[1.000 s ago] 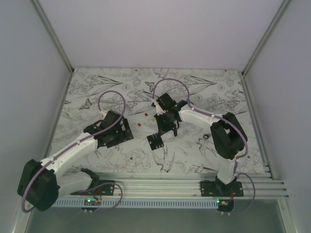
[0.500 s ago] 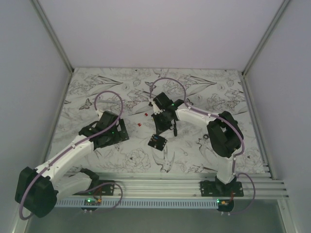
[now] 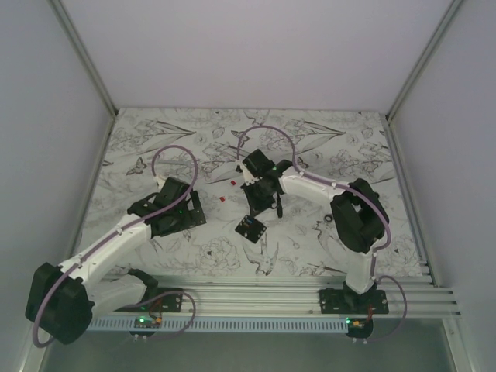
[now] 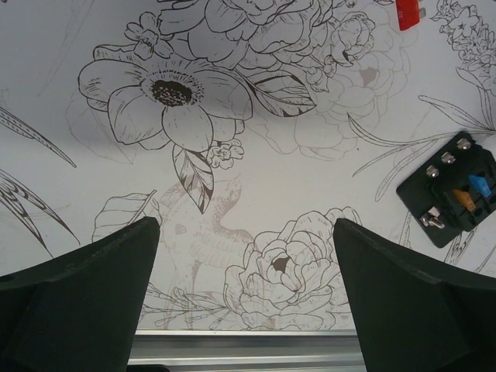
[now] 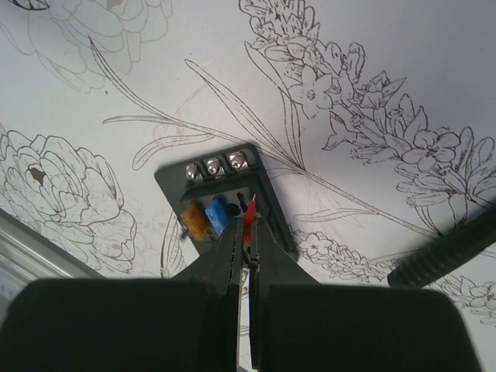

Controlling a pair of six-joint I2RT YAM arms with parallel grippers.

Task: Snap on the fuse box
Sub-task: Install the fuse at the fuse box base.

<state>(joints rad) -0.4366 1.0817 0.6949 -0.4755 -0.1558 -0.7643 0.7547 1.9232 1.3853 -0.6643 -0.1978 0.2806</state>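
Note:
The fuse box (image 3: pixel 249 227) is a small black block lying flat on the flower-print table, near the middle. It has three screws along one edge, with an orange and a blue fuse seated in it (image 5: pixel 225 194). My right gripper (image 5: pixel 246 232) is shut on a small red fuse (image 5: pixel 248 219), whose metal tip hangs just over the box's open slot. In the top view the right gripper (image 3: pixel 260 205) is just behind the box. My left gripper (image 4: pixel 246 232) stands wide open over bare table, holding nothing, and the fuse box (image 4: pixel 449 190) lies off to its right.
A loose red fuse (image 4: pixel 408 13) lies further back on the table, and two red pieces (image 3: pixel 222 198) show left of the right gripper. A black ribbed stick (image 5: pixel 446 252) lies to the right of the box. An aluminium rail (image 3: pixel 256 294) runs along the near edge.
My left gripper has opened fully and its arm has drawn back to the left, away from the fuse box. The right gripper, still shut on the red fuse, has stayed over the box.

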